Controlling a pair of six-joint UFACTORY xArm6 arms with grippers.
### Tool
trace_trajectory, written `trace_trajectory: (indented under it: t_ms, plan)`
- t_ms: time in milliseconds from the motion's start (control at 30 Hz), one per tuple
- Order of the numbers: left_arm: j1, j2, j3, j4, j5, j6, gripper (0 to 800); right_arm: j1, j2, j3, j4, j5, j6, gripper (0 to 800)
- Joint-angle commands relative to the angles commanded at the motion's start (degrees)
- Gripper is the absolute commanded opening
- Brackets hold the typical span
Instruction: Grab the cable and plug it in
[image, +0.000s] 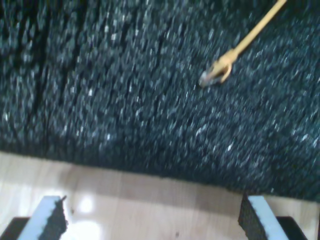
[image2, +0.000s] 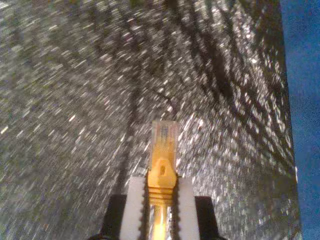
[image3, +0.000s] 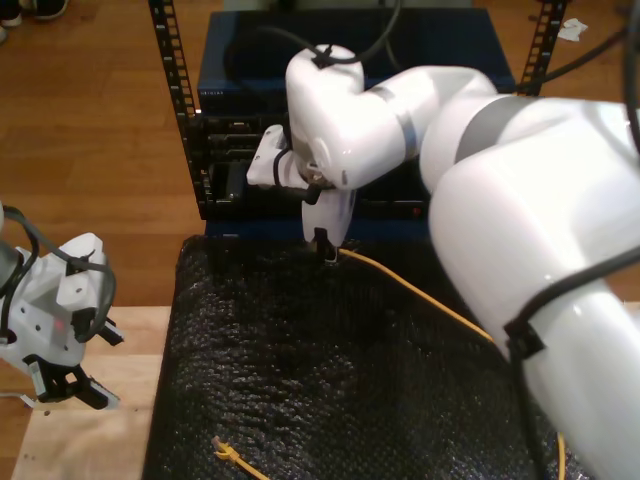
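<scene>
Two plugs of the cable (image3: 420, 300) show: the loose one (image3: 222, 451) lies nearest on the black mat (image3: 300, 390), close to the mat's front edge, and my first gripper (image3: 60, 385) hangs with jaws spread wide over the pale wooden board (image3: 90, 440) at the exterior view's left, holding nothing. Farther back, my second gripper (image3: 328, 245) is clamped on the other plug (image2: 164, 145), its clear tip poking out past the white fingers (image2: 134, 210), just in front of the dark equipment rack (image3: 230, 160).

My second gripper (image2: 161, 210) clamped, first (image: 150, 220) agape
</scene>
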Motion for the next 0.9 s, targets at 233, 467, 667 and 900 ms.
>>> trace_trajectory:
  t_ms: [233,467,667,900]
  plan:
    - [0.0,0.0,-0.9,-2.7,2.6,1.5,799,-4.0,-7.5,4.9,10.4,3.3,-10.7,3]
    - [-0.3,0.2,-1.0,-5.2,4.4,1.8,799,-9.2,-13.4,7.9,17.1,8.3,-18.0,3]
    - [-2.9,0.2,-1.7,-7.7,4.9,1.8,799,-11.4,-19.5,13.1,20.4,8.4,-22.8,3]
    - [-6.9,0.3,-2.5,-14.3,6.9,1.6,800,-11.4,-24.5,17.8,20.6,8.4,-23.1,3]
